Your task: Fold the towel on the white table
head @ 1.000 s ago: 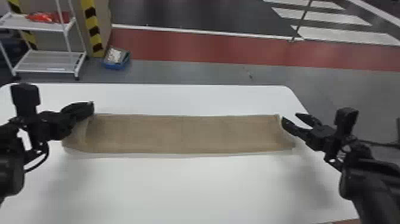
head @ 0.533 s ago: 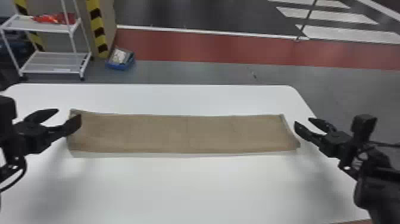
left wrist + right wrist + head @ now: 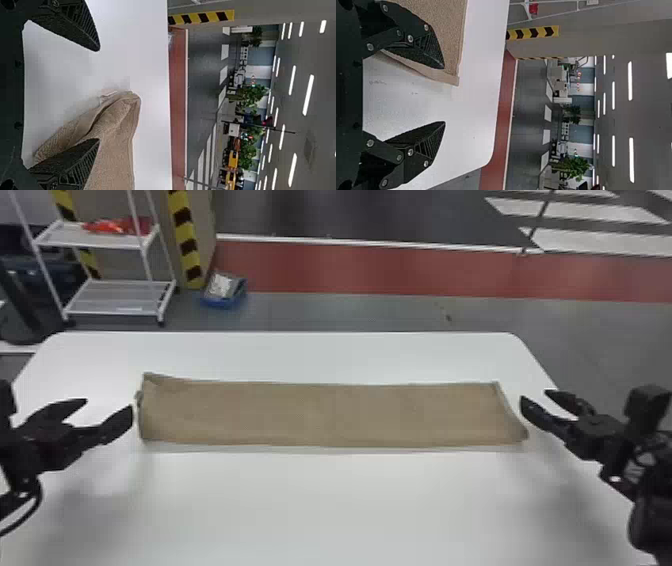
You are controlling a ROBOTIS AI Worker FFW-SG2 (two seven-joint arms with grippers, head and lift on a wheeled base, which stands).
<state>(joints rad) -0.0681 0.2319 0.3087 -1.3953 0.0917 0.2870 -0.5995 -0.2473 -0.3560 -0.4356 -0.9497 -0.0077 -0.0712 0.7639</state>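
Towel [image 3: 325, 415], table [image 3: 325, 510] past every edge, left end effector [image 3: 108, 405] and right end effector [image 3: 534, 394] spread near its ends

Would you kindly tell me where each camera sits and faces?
From the head: forward and down to the towel; left gripper and right gripper show.
From the left wrist: forward past its fingers, across the towel's left end.
From the right wrist: forward past its fingers, across the towel's right end.
All share the table.

A white rolling rack [image 3: 120, 297] stands near a red floor strip [image 3: 400, 270] beneath bright ceiling lights [image 3: 308, 95].
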